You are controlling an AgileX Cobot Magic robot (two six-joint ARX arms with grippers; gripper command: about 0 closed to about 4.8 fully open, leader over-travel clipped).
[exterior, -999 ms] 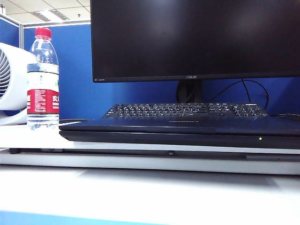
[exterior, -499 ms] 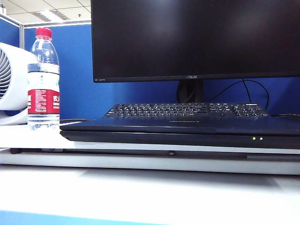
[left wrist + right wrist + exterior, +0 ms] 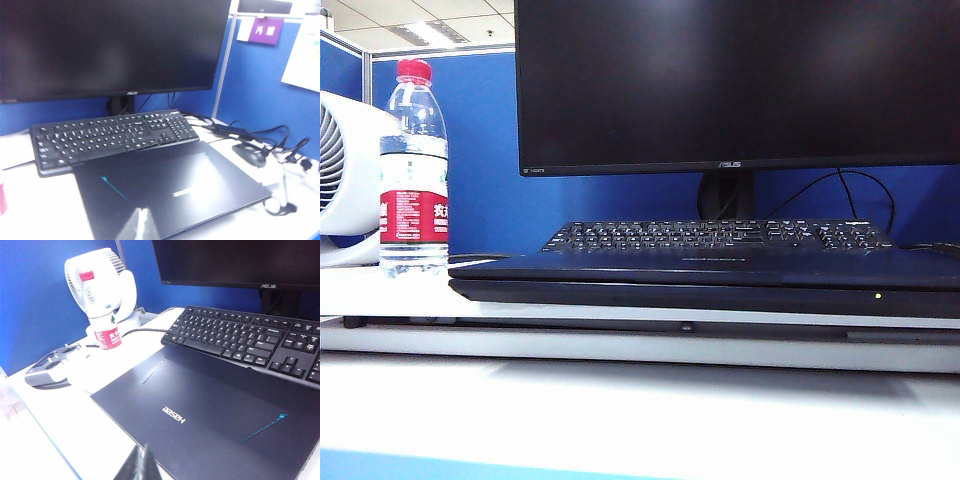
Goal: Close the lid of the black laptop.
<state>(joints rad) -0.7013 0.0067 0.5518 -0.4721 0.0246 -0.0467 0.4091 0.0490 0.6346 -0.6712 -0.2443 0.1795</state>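
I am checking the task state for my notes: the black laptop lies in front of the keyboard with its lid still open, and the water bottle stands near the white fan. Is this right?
Not quite: the lid is already shut flat on the black laptop, as both wrist views show. The laptop does lie in front of the keyboard, and the water bottle stands near the white fan.

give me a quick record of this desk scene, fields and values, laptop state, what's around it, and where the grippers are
laptop: black, flat on the desk
lid: down, outer shell facing up
keyboard: directly behind the laptop
monitor: behind the keyboard, screen dark
bottle: upright, left of the laptop in the exterior view
fan: white, behind the bottle
mouse: beside the laptop's right edge
left gripper: above the lid, only a tip shows
right gripper: above the lid's near edge, only a tip shows
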